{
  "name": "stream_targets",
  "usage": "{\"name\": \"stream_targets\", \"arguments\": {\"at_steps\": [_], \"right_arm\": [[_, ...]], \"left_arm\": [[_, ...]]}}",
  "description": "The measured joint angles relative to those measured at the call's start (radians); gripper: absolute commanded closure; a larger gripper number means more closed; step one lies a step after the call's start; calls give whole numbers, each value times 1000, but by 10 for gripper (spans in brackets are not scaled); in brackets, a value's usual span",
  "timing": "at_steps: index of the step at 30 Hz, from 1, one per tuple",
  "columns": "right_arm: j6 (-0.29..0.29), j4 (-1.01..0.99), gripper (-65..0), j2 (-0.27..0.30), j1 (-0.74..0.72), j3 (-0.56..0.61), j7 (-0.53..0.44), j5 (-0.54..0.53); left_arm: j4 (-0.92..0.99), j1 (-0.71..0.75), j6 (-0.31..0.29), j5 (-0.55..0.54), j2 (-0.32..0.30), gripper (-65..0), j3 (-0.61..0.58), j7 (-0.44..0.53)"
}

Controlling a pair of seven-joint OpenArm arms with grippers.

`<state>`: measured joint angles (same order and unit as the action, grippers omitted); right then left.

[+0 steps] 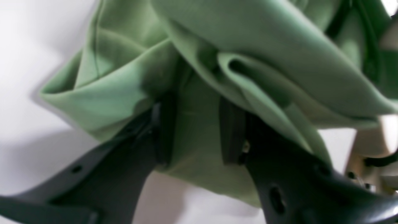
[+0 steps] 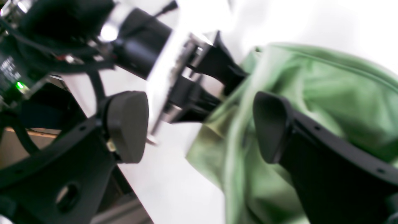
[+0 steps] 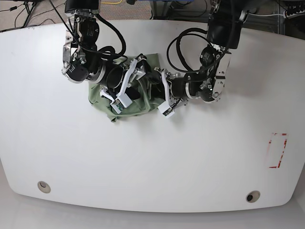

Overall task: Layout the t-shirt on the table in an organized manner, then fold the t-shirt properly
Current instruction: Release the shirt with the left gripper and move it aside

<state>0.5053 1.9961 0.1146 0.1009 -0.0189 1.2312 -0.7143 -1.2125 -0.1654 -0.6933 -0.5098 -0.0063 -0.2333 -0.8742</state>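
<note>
On the far centre of the bench (image 3: 152, 157): one t-shirt (image 3: 143, 102), sage green, bunched in a crumpled heap between two arms. Left gripper (image 1: 194, 130): fingers (image 1: 231, 133) set either side of a fold of the cloth, pads close but whether clenched cannot be told. Right gripper (image 2: 199, 127): fingers (image 2: 127, 126) spread wide, released, one over the cloth. Red-outlined rectangle (image 3: 277, 150) at right, well apart.

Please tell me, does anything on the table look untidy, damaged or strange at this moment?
Yes. The t-shirt is not laid out: it lies bunched in a crumpled heap on the far part of the table, with deep folds. The left pincer has cloth between its fingers; the right pincer is open beside the heap. No damage or spill shows.
</note>
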Motion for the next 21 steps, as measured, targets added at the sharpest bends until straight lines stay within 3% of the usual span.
{"name": "stream_targets", "arguments": {"at_steps": [8, 16, 21], "right_arm": [[0, 0, -501, 36, -9, -2, 0, 1], [1, 0, -501, 66, -9, 2, 0, 0], [33, 0, -501, 69, -9, 23, 0, 3]], "left_arm": [[-59, -6, 16, -78, -77, -310, -3, -34], [-150, -4, 23, -190, -168, -310, 0, -52], [-169, -6, 20, -282, -210, -308, -2, -50]]}}
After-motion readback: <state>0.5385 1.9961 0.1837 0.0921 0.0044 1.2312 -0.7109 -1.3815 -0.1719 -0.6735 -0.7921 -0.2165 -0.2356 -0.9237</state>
